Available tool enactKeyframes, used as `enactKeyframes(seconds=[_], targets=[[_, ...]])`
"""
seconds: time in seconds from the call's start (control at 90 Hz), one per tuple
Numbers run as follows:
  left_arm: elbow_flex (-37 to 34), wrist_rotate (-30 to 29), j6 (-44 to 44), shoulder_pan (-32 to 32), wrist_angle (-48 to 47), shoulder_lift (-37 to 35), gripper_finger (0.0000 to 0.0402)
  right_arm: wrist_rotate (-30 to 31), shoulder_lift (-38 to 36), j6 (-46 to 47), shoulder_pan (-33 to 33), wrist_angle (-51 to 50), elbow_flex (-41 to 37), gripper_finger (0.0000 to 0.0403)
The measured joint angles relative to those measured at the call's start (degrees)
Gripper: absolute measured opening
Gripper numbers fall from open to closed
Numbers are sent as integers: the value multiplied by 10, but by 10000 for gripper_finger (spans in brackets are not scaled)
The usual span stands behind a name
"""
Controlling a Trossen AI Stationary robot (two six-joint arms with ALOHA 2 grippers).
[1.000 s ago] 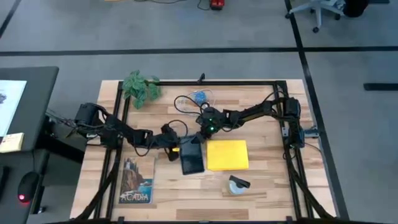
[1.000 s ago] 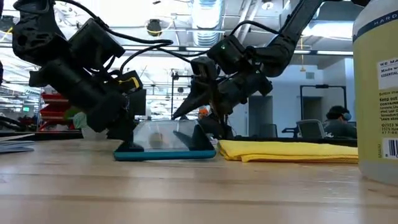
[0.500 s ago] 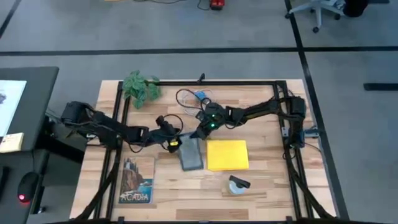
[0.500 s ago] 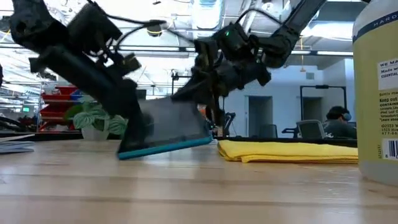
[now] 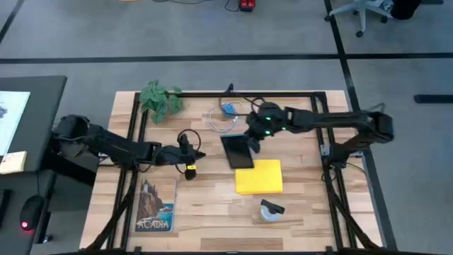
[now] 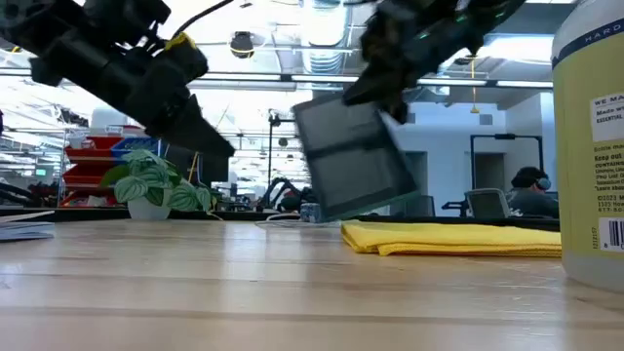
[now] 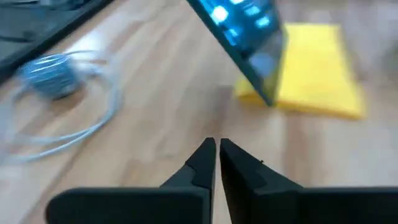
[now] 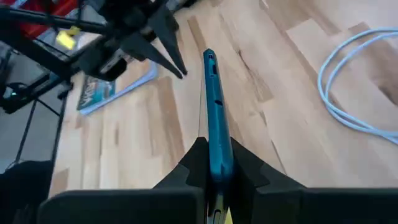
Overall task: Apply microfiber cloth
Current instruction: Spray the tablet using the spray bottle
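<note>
The microfiber cloth [image 5: 259, 176] is bright yellow and lies flat on the table right of centre; it also shows in the low view [image 6: 458, 237]. A dark tablet [image 5: 237, 151] in a teal case hangs tilted in the air above the cloth's far left corner, with my right gripper [image 8: 213, 163] shut on it. My left gripper [image 5: 191, 153] hovers shut left of the tablet, touching nothing; its fingertips [image 7: 216, 148] point toward the tablet [image 7: 245, 43] and the cloth [image 7: 317, 68]. My right gripper pinches the tablet between its two fingers, one on each flat face, at the tablet's end nearest the gripper [image 8: 214, 149]. The fingers come slanting down from the table's far right. The tablet [image 6: 356, 161] hangs tilted, clear of table and cloth.
A potted plant [image 5: 160, 100] stands at the far left, a coiled white cable [image 5: 226, 117] lies at the far middle. A book [image 5: 156, 206] lies near left. A spray bottle [image 5: 270, 211] stands near the cloth's near edge and shows large in the low view [image 6: 590, 146].
The tablet lay flat left of the cloth, was tipped up on its near edge, and is now lifted clear and carried toward the far right by my right gripper. My left gripper has come off the tablet's left side and risen above the table.
</note>
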Motion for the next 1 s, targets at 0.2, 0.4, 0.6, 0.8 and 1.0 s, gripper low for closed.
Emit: enactKeyframes(seconds=[0.2,0.4,0.6,0.8,1.0], targets=[[0,56,32,22,225,108,90,99,-155,29,47,102,-157,13],[38,156,17,73,453,233,154,119,-227,39,87,154,-221,13],[177,267,6,90,413,346,192,123,-226,31,90,167,-216,13],[278,288,-1,90,316,405,225,123,-226,29,91,135,-217,13],[308,287,-1,85,288,415,217,135,-225,30,98,113,-217,13]])
